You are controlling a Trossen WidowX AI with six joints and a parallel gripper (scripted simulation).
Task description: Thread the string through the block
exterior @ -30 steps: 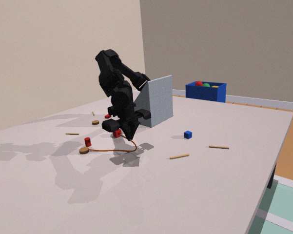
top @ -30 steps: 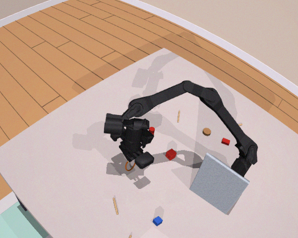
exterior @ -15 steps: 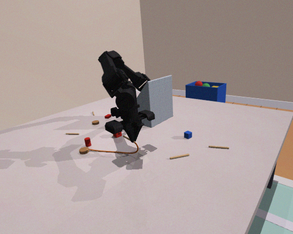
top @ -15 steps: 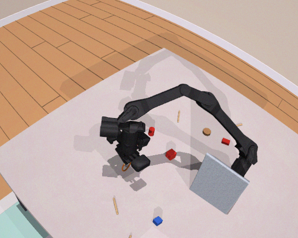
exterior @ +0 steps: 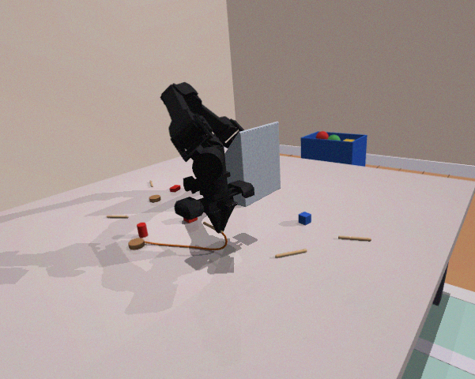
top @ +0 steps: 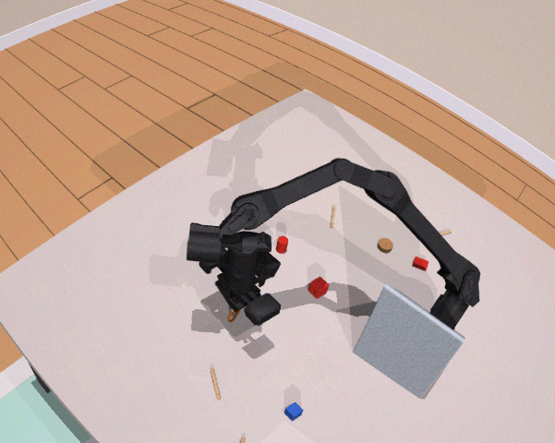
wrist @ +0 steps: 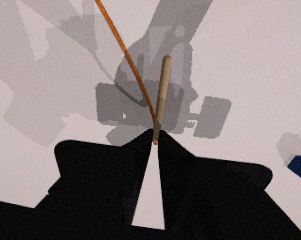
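My gripper is shut on the thin wooden stick near its string end and holds it above the table. The stick's free end sticks out beyond the fingertips. The orange string curves down from the fingertips and runs along to the round wooden button, which the arm hides in the top view. The red block stands on the table, clear of the gripper and partly behind it in the exterior view. Its hole is hard to make out.
A tall grey panel stands beyond the red block. A red cylinder, blue cube, small red brick, second button and several loose sticks lie around.
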